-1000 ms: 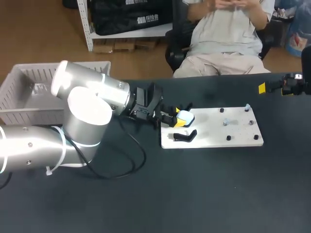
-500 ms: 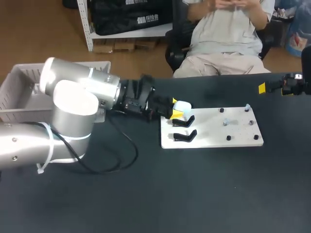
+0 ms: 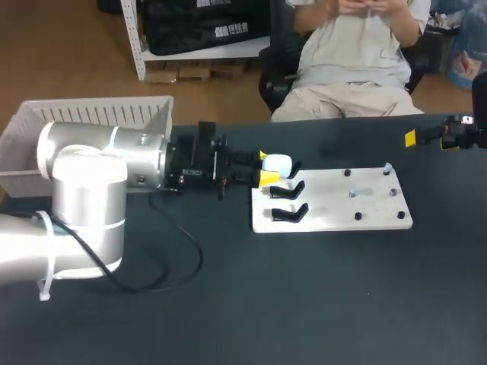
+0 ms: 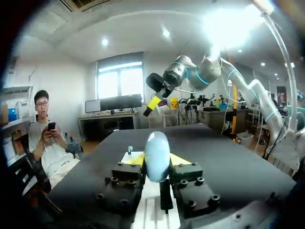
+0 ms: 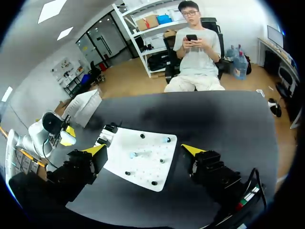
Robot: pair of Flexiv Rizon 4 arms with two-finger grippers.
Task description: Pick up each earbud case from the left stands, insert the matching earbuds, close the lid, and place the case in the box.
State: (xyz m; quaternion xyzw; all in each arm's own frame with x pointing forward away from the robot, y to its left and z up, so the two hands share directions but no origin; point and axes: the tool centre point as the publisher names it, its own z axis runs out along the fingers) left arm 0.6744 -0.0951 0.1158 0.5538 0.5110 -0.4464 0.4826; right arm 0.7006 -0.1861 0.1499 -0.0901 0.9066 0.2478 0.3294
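A pale blue earbud case (image 3: 278,162) is held off the table by my left gripper (image 3: 267,169), which is shut on it over the back left corner of the white board (image 3: 335,217). The left wrist view shows the case (image 4: 157,150) upright between the two yellow tips of that gripper (image 4: 157,163). Two black stands (image 3: 288,189) on the board's left end are bare. Small earbuds (image 3: 354,192) sit among the board's pegs, seen also in the right wrist view as earbuds (image 5: 134,154). My right gripper (image 3: 415,138) hangs open at the table's far right, above the tabletop beyond the board's right end.
A white slatted basket (image 3: 91,114) stands at the table's back left, behind my left arm. A black cable (image 3: 183,258) loops from the left arm onto the dark tabletop. Several black pegs (image 3: 358,217) stick up from the board.
My left gripper has pulled the case up off the upper stand and drawn back to the left, turning at the wrist. The right arm has not moved.
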